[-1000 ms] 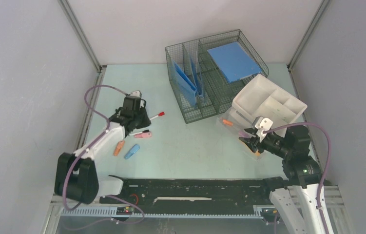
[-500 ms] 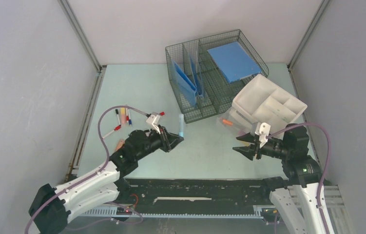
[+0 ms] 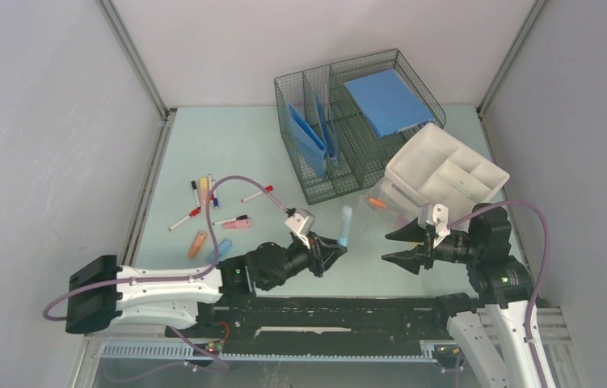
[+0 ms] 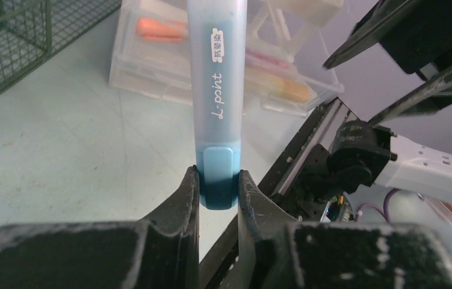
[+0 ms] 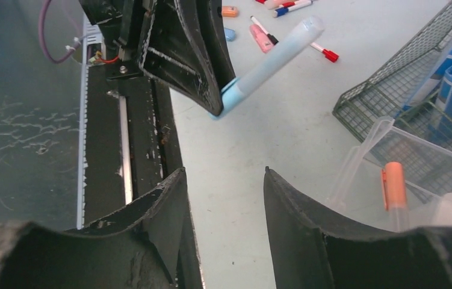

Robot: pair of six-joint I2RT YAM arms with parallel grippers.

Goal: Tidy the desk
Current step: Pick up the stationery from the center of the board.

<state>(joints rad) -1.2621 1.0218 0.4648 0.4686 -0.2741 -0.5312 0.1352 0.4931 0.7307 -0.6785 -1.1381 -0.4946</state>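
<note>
Your left gripper point(image 4: 218, 183) is clamped on the blue highlighter point(image 4: 217, 84) at its cap end (tube sticking out past the fingers) above the desk point(image 3: 227, 141). Your right gripper point(image 5: 223, 176) is spread wide and holds nothing.

Bright, even light; soft shadows

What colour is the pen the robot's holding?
The pen is pale blue, with a brighter blue end pinched in the left gripper. The left wrist view shows it best.
</note>
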